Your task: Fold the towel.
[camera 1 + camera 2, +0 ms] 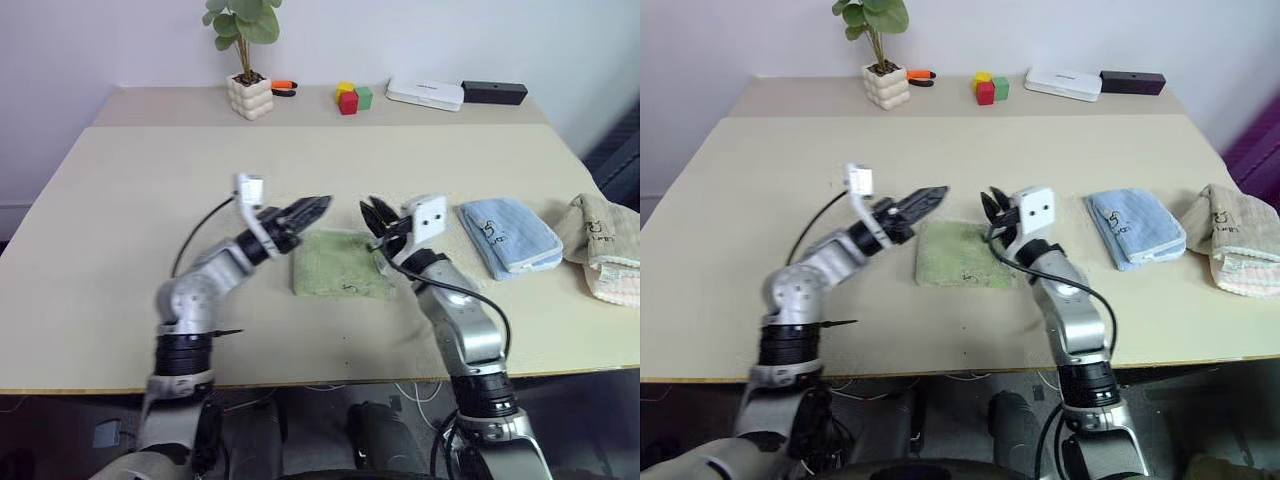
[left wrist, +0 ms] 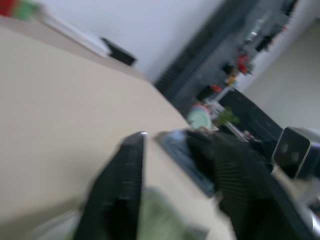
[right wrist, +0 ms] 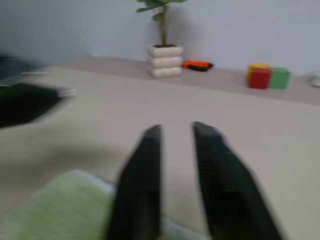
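The light green towel [image 1: 335,268] lies folded into a small flat square on the table [image 1: 120,220], near the front, between my two arms. Both grippers hover well above its far edge, tips pointing toward each other and a short gap apart. My left gripper [image 1: 318,207] has its fingers a little apart with nothing between them; the towel [image 2: 160,215] shows below them in the left wrist view. My right gripper [image 1: 372,210] is slightly open and empty, and the right wrist view shows its fingers [image 3: 145,170] over the towel's [image 3: 60,205] edge.
A folded light blue towel [image 1: 508,235] and a beige towel [image 1: 605,245] lie to the right. Along the far edge stand a potted plant [image 1: 249,95], an orange tool [image 1: 283,86], coloured blocks [image 1: 352,97], a white box [image 1: 425,93] and a black box [image 1: 494,92].
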Controlling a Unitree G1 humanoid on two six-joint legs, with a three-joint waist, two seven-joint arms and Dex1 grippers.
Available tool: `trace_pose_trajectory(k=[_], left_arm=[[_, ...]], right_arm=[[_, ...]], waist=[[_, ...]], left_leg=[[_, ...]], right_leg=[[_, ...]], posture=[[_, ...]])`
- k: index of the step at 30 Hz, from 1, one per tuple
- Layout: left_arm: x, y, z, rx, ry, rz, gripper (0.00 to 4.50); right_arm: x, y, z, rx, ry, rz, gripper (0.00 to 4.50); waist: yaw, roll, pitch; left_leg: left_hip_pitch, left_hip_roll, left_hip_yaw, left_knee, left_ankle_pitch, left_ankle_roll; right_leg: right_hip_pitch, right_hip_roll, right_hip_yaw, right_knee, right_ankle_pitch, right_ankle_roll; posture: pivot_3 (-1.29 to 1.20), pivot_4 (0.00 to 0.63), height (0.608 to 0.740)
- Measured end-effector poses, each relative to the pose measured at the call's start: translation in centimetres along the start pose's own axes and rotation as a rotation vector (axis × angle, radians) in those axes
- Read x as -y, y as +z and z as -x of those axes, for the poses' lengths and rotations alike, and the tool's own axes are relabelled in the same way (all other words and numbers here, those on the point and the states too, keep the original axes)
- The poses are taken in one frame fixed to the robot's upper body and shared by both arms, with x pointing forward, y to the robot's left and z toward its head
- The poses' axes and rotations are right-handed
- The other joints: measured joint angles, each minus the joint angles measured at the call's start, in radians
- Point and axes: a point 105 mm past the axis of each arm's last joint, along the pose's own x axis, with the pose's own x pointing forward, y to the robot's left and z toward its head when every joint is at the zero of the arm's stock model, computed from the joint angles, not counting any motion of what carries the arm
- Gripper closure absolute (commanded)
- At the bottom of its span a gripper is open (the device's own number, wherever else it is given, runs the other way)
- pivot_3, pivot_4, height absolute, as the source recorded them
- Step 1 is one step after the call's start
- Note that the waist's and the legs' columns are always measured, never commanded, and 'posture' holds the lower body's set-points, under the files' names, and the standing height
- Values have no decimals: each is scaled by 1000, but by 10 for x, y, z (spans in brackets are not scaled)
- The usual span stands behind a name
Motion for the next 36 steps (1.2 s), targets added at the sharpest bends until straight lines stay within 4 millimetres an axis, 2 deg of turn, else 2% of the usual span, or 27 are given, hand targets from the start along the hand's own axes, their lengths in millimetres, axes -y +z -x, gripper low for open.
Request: trace_pose_trajectory(k=[1, 2, 6, 9, 14, 23, 29, 34, 35, 36], left_arm=[[1, -6, -4, -16, 6, -18, 4438], [-1, -12, -6, -33, 26, -38, 4480], [-17, -40, -2, -100, 124, -70, 4480], [-25, -44, -2, -105, 175, -91, 4480], [-38, -49, 2, -106, 232, -108, 4480], [-60, -53, 20, -131, 267, -159, 4480], [-65, -50, 24, -112, 286, -158, 4480], [-70, -44, 31, -105, 308, -161, 4480], [-73, -40, 35, -96, 318, -157, 3950], [-74, -36, 37, -91, 320, -151, 3651]], right_arm=[[1, -2, 0, -7, -14, 12, 4500], [3, -6, 1, -21, -37, 28, 4500], [3, -27, 5, -93, -117, 53, 4500], [-4, -34, 2, -111, -146, 42, 4500], [-21, -62, 5, -200, -122, 60, 4500], [-14, -64, 3, -175, -118, 116, 4500], [-10, -65, 3, -173, -128, 145, 4500], [7, -60, 7, -170, -162, 141, 4500], [12, -56, 8, -159, -169, 100, 3983], [14, -52, 8, -141, -170, 57, 3676]], waist=[[-3, 0, 0], [-4, 0, 0], [-5, 1, 0], [-3, 1, 0], [0, 1, 0], [0, 0, -1], [0, 0, -1], [0, 0, -1], [-1, 0, -1], [-2, 0, -1]], left_leg=[[0, 0, 0, -1, 0, 0], [1, 0, 0, -1, 0, 0], [0, 1, 0, -2, 0, 0], [0, 1, 0, -1, 0, 0], [0, 0, 0, 0, 0, 0], [1, 0, 0, 0, 0, 0], [1, 0, 0, 1, 0, 0], [1, 0, 0, 1, 0, 0], [1, 1, 0, 1, 0, 0], [1, 1, 0, 0, 0, 0]], right_leg=[[0, 0, 0, 0, 0, 0], [-1, 1, 0, 0, 0, 0], [-3, 1, 0, 2, 0, 0], [-2, 1, 0, 3, 0, 0], [-2, 1, 0, 3, 0, 0], [-1, 1, 0, 3, -1, -2], [-1, 0, 0, 4, -1, -2], [-1, 0, 0, 4, -1, -1], [-1, 0, 0, 4, 0, -1], [-1, 1, 0, 4, 0, 0]], posture=[[0, 150, 740], [0, 150, 740], [0, 150, 740], [0, 150, 740], [0, 150, 740], [0, 150, 740], [0, 150, 740], [0, 150, 740], [0, 150, 740], [0, 150, 740]])
